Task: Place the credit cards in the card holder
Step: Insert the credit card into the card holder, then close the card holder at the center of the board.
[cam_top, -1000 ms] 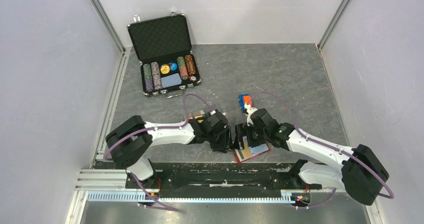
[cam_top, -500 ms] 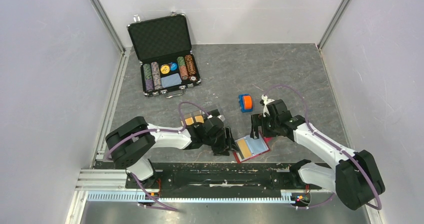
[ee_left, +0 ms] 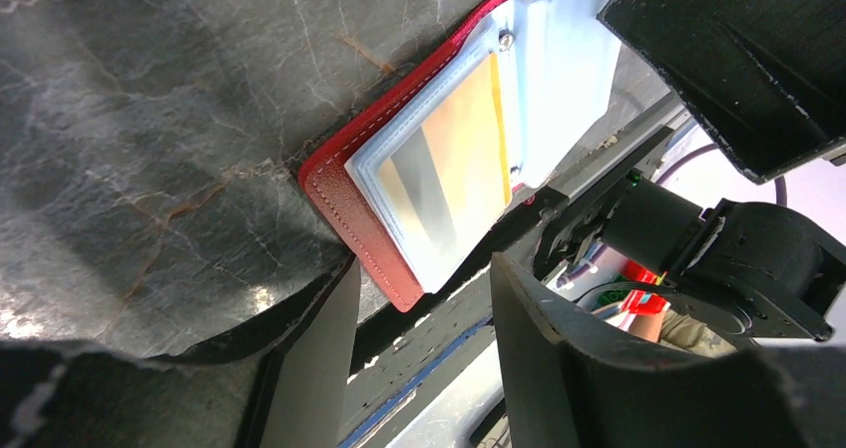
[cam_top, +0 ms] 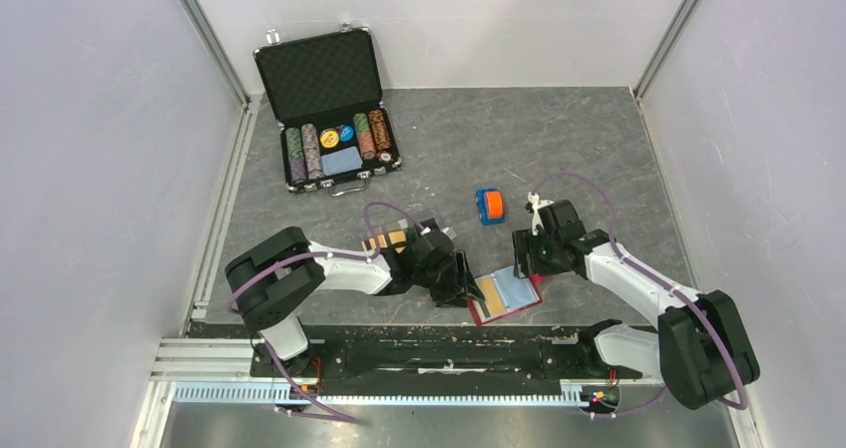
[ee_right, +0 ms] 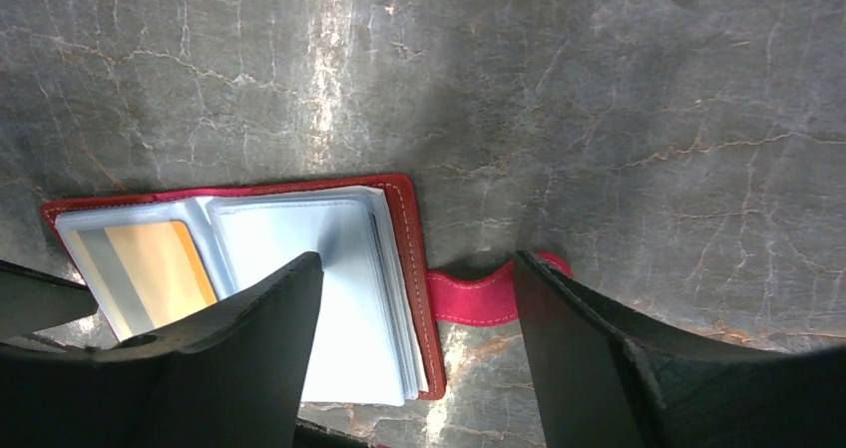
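The red snap-tab wallet (cam_top: 504,296) lies open at the near edge of the grey marbled table (cam_top: 599,149), between the 2 grippers. Its clear plastic sleeves face up. 1 credit card (ee_left: 449,149), orange-gold with a grey stripe, sits in the sleeve on the left arm's side. The red tab (ee_right: 479,293) sticks out flat on the right arm's side.

The left gripper (cam_top: 464,278) is low, just beside the wallet's left edge. Its jaws are spread with nothing between them, and its wrist view looks past them to the wallet's red corner. The right gripper (cam_top: 521,258) is over the wallet's far right part. Its jaws are also spread and pinch nothing. In its wrist view the sleeve pages and the tab show in the gap, and I cannot tell whether a finger touches the page.

Just behind the left arm's wrist sits a small dark-based tray with orange-gold faces showing in it, partly hidden by the arm and its purple cable. Farther back, near the table's middle, is a small blue and orange object (cam_top: 489,206). At the far left stands the open black chip briefcase (cam_top: 319,74), holding rows of poker chips (cam_top: 309,151) and a pale blue card (cam_top: 342,160).
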You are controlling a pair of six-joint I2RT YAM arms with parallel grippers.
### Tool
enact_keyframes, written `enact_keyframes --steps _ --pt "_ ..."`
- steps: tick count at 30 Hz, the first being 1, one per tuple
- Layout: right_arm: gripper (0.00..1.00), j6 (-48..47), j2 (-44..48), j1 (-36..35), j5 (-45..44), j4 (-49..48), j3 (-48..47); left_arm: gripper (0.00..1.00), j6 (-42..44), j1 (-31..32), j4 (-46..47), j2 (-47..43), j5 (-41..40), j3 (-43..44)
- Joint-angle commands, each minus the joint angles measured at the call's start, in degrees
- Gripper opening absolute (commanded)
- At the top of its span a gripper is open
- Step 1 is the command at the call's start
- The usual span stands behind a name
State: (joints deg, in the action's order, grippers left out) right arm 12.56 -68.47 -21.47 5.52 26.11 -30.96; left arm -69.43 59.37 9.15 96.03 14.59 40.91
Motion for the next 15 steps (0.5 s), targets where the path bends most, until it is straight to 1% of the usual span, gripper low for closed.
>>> enact_keyframes --steps 1,3,8,12,15 --pt "0.67 1.6 -1.2 0.0 8.1 -4.5 5.7 0.57 1.2 0.1 1.3 0.4 -1.8 1.8" --pt "0.63 2.7 -0.5 0.0 10.7 -5.6 7.3 0.57 1.3 0.1 2.2 -1.6 -1.8 1.3" --pt "0.61 6.2 2.0 0.0 16.0 -8.4 11.0 0.57 1.7 0.1 3.2 -7.0 -2.7 0.5" --pt "0.61 9.0 3.9 0.0 19.3 -10.0 13.0 0.57 2.3 0.1 3.3 -8.3 -1.6 1.6" --pt "0.61 10.4 4.4 -0.1 20.9 -11.5 14.4 0.57 2.8 0.1 4.1 -7.5 -0.1 2.5"
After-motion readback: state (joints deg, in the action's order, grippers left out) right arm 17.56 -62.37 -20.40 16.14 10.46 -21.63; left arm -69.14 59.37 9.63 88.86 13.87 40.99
